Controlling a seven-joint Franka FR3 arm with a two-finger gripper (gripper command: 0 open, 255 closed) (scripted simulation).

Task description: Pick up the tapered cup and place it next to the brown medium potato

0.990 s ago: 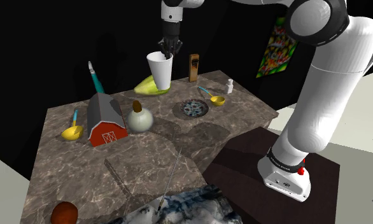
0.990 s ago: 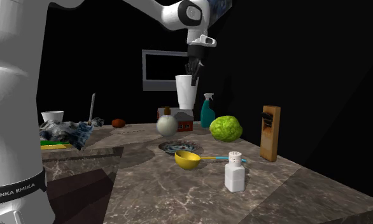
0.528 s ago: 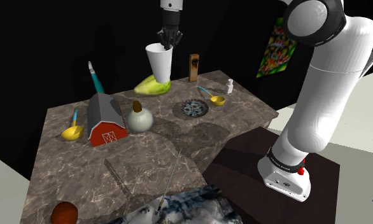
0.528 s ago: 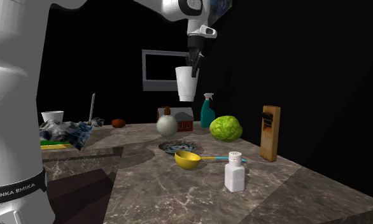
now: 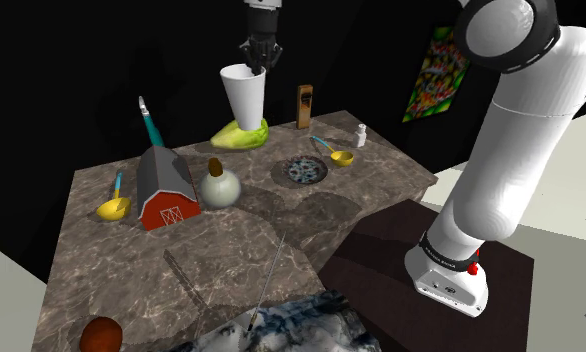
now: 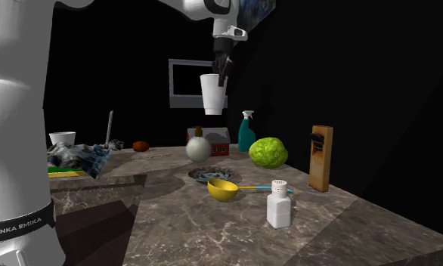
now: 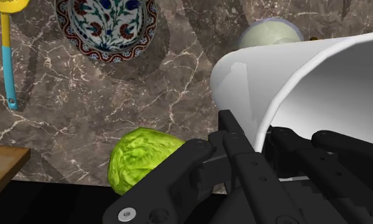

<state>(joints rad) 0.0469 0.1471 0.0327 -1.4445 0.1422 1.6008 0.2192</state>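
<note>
Reaching from its stand at the shoulder view's lower right, the white arm [image 5: 516, 160] arcs up and over to the far side of the marble table [image 5: 281, 225], which carries a red toy barn [image 5: 167, 190], a green lettuce [image 5: 243, 133], a patterned plate [image 5: 300, 170] and other small things. Next in size, the tapered cup [image 5: 243, 95], drawn plain white, hangs in the air well clear of the table, mouth up, above the lettuce at the far edge; nothing supports it but the hand. The brown potato [image 5: 100, 335] lies at the near left corner in the shoulder view, well apart from the cup, with the barn and most of the table between them. Smallest, the black fingers [image 7: 239, 143] are clenched on the cup's rim, one outside the wall and one inside it, as the wrist view shows plainly. By my reading, the pick-up is done: the cup is grasped and off the surface. What is left is the whole carry across to the near left, a lowering onto bare marble just beside the potato, and the release; none of that shows as begun.
</note>
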